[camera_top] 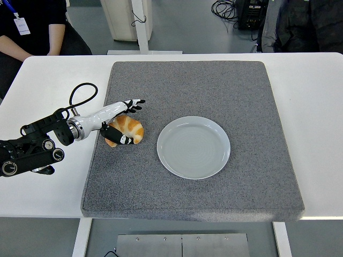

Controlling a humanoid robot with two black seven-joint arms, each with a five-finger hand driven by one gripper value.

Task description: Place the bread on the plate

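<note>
I should close my left hand (119, 119) firmly but gently around the bread (127, 130) before I lift, so it is not crushed. The hand is half closed on it: thumb at the near side, fingers over the far side. The bread lies just left of the plate (193, 147).

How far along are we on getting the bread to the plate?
Early stage. Done: the left hand has reached the croissant on the grey mat, thumb below it, fingers above. In hand: closing the grasp; the croissant isn't lifted. Left: lift, carry right, set on the empty plate.
</note>
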